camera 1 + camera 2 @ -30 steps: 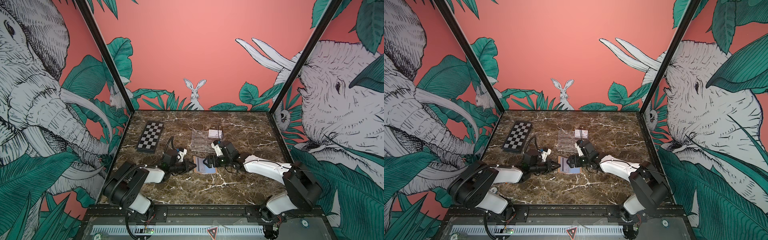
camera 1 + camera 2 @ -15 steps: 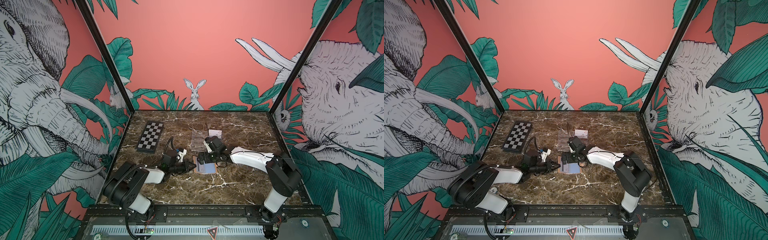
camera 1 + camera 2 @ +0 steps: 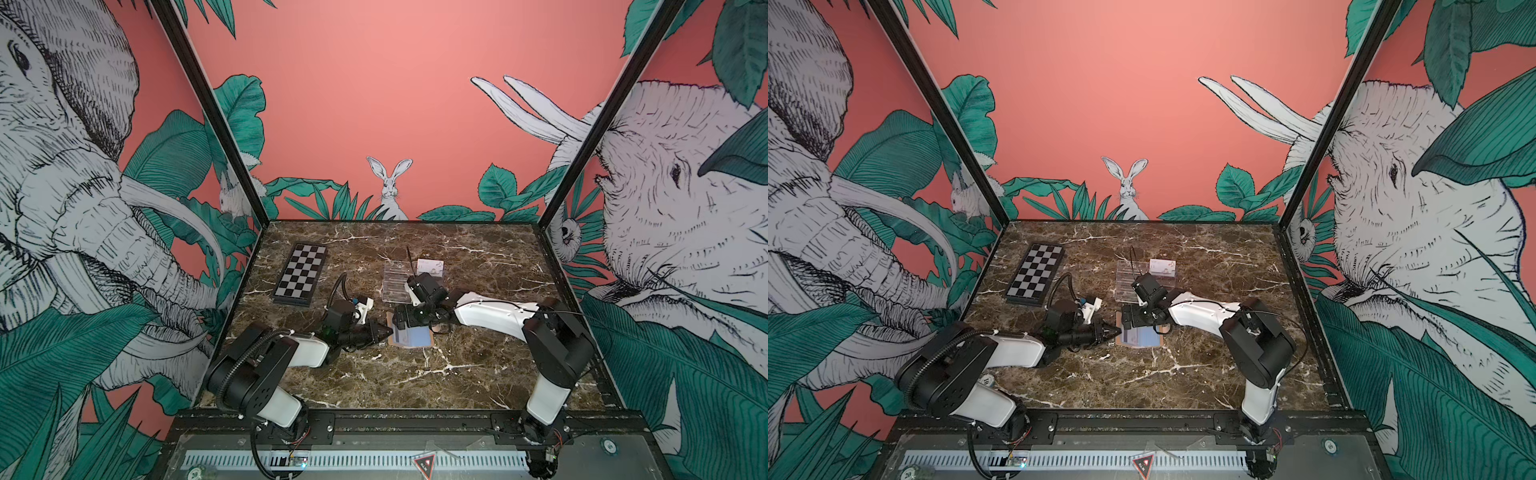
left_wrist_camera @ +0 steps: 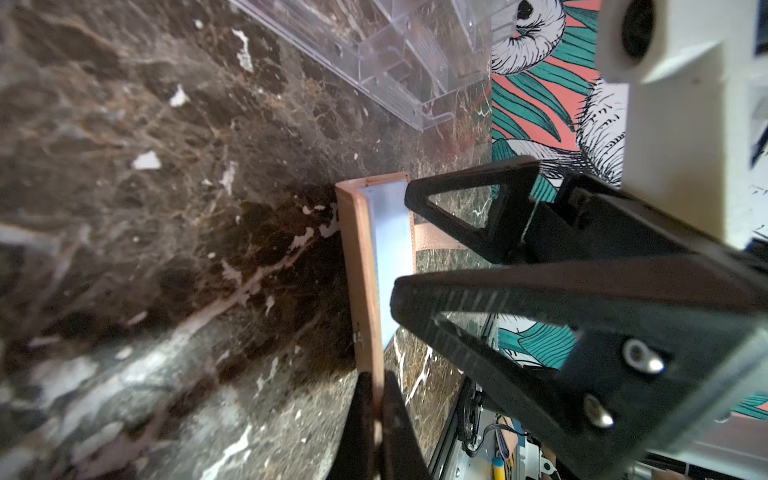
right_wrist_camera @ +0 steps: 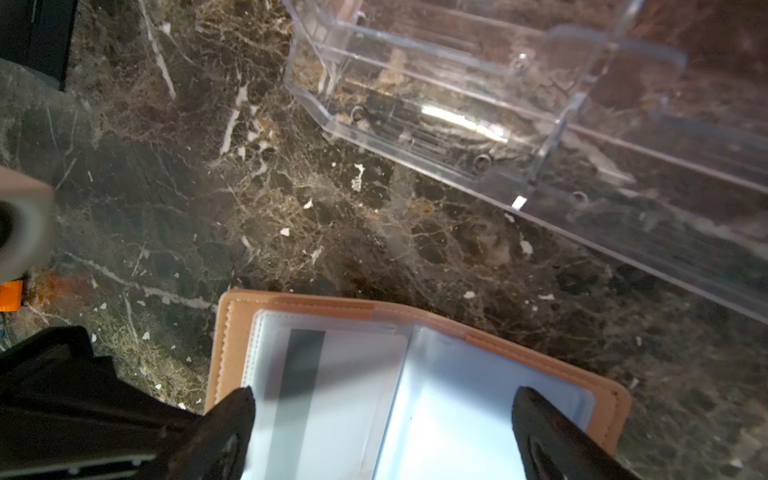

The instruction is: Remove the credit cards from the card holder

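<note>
A small tan leather-like folding card holder lies open just in front of the centre of the brown marble tabletop, with its clear plastic sleeves facing up. The left gripper is clamped on the holder's left edge, probably to pin it so it cannot slide. The right gripper hangs over the sleeves with its jaws spread wide, apparently lining up on a card.

A grey credit card with a dark stripe shows in one sleeve and a pale blue card in the next. Both are blurred and cut off by the frame. A whitish card sits toward the back edge beside a clear acrylic tiered rack; whether it leans or lies flat is unclear. In both top views the right gripper hides part of the holder.
</note>
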Controlling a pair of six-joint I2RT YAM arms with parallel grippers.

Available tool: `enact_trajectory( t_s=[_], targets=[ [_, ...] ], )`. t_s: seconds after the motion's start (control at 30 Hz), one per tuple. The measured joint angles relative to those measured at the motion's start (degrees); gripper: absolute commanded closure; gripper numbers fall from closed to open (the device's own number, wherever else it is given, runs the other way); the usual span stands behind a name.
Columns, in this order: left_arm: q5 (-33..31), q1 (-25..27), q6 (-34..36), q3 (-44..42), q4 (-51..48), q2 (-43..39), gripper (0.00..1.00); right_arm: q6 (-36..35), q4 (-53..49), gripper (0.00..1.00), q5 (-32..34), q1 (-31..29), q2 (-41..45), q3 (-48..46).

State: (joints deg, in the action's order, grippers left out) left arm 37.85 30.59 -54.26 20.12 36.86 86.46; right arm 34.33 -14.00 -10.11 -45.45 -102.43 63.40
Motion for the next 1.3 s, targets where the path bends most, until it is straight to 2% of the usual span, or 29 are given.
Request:
enact_trajectory(
  t_s=[1.3],
  targets=[
    [-1.4, 0.0, -0.2, -0.8, 0.3, -0.1, 1.0, 0.2, 0.8, 0.06, 0.6, -1.2, -2.6, 1.5]
  ],
)
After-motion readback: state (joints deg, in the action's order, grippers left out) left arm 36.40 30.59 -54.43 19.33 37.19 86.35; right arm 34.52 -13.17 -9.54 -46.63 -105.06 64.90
